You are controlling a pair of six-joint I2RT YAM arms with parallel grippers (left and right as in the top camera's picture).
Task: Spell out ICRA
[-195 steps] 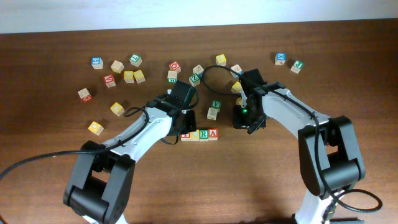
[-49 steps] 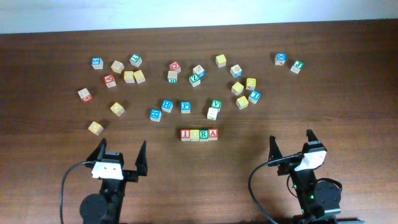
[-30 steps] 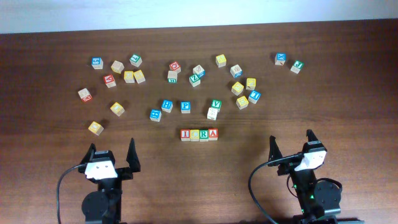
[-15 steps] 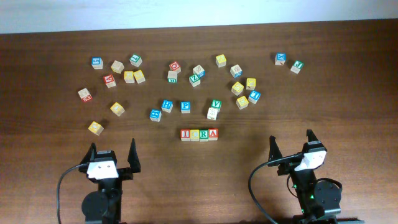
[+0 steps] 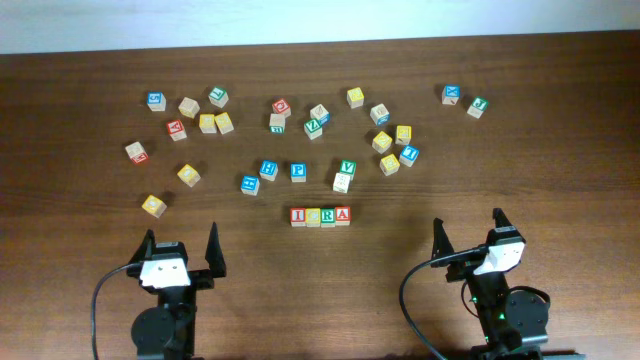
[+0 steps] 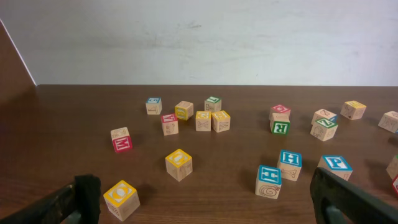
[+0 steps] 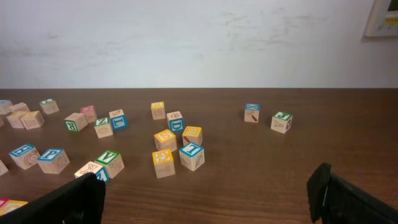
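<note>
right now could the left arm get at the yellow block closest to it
Probably yes: the yellow block sits by itself just ahead of the left tool, which is open and empty. No other block lies between them, and none crowds its sides.

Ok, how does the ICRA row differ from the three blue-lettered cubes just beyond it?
The ICRA row is four cubes packed in a straight line; the blue-lettered cubes are three, spaced apart and staggered. The ICRA row shows red, yellow, green and red letters; the blue-lettered cubes only blue. Both are small wooden cubes of similar size.
</note>
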